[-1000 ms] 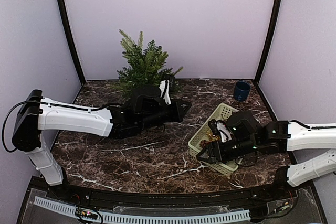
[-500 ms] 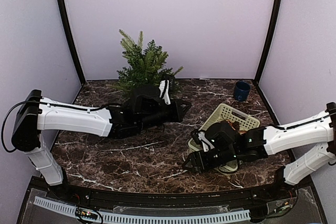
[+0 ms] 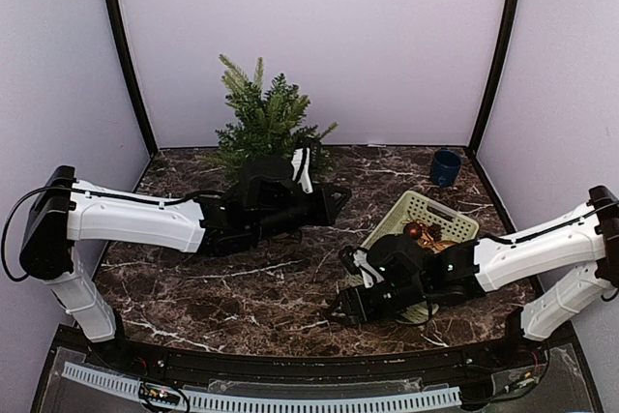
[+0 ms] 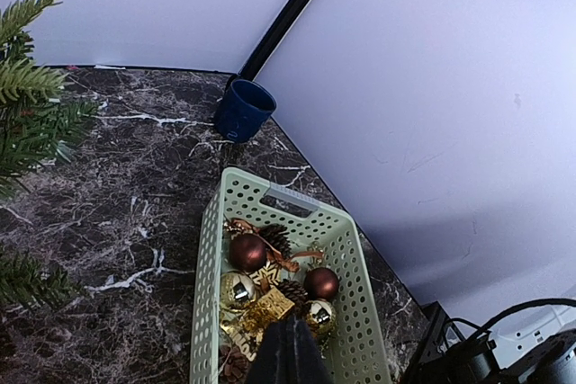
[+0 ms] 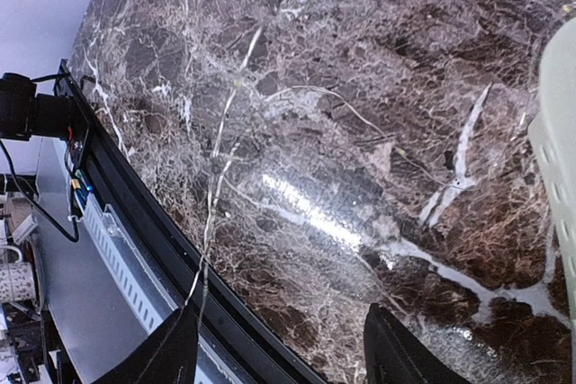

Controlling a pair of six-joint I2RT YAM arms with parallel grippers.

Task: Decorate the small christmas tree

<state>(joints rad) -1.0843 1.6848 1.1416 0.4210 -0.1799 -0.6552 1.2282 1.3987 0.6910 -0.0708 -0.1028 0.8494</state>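
The small christmas tree (image 3: 264,123) stands at the back of the table, left of centre; its branches show at the left edge of the left wrist view (image 4: 31,105). A pale green basket (image 3: 437,212) at the right holds brown and gold baubles, pine cones and gold trinkets (image 4: 270,281). My left gripper (image 3: 338,198) is shut and empty, in the air in front of the tree, pointing at the basket (image 4: 360,249). My right gripper (image 3: 340,309) is open and empty, low over the marble left of the basket, near the front edge.
A dark blue cup (image 3: 445,167) stands at the back right corner and also shows in the left wrist view (image 4: 245,110). The basket's pale rim (image 5: 560,159) lies right of my right gripper (image 5: 279,361). The table's black front edge (image 5: 135,195) is close below it.
My right arm has swung out of the basket to the left and toward the front edge, uncovering the ornaments. The left arm has not moved.
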